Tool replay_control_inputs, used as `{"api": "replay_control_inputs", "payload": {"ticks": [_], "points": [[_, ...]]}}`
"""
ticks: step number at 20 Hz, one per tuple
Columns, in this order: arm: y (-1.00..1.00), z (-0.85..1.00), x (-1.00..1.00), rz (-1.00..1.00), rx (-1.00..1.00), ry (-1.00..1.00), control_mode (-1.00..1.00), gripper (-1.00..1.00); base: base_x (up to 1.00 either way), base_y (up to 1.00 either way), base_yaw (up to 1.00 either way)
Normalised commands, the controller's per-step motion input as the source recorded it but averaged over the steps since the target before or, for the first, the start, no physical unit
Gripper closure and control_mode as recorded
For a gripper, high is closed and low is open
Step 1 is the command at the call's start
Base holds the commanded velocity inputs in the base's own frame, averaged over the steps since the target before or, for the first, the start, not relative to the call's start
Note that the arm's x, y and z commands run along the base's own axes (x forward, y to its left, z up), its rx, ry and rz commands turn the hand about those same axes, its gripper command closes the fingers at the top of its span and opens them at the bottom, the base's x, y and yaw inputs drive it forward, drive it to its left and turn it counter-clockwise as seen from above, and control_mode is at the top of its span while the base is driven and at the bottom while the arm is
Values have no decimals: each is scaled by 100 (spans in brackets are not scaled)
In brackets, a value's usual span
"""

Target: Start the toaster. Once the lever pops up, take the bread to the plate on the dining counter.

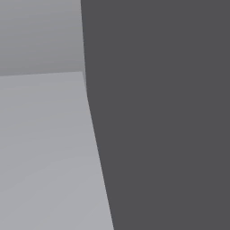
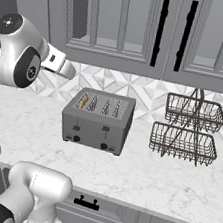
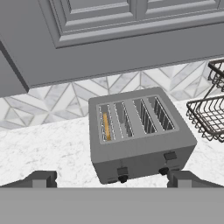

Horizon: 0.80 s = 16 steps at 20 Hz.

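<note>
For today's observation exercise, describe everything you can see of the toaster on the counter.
The toaster is a boxy grey appliance that looks like metal, with four long slots on top. The bread stands on edge in the left-most slot as the hand view shows it; the other slots look empty. Its front carries two small levers, each above a dark round knob. It sits upright on the white marble counter, before the patterned tile wall, apart from the wire basket rack. Nothing grips it.

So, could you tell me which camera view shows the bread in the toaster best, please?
The hand view: the bread stands in the toaster's leftmost slot. The right base view shows it smaller; the left base view faces blank grey surfaces.
</note>
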Motion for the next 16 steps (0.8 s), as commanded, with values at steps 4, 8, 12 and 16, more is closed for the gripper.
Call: {"api": "replay_control_inputs", "payload": {"ticks": [4,8,12,16], "points": [[0,0,0,0,0,0,-100,-100,0,0,0],[0,0,0,0,0,0,-100,-100,0,0,0],[0,0,0,0,0,0,-100,-100,0,0,0],[0,0,0,0,0,0,-100,-100,0,0,0]]}}
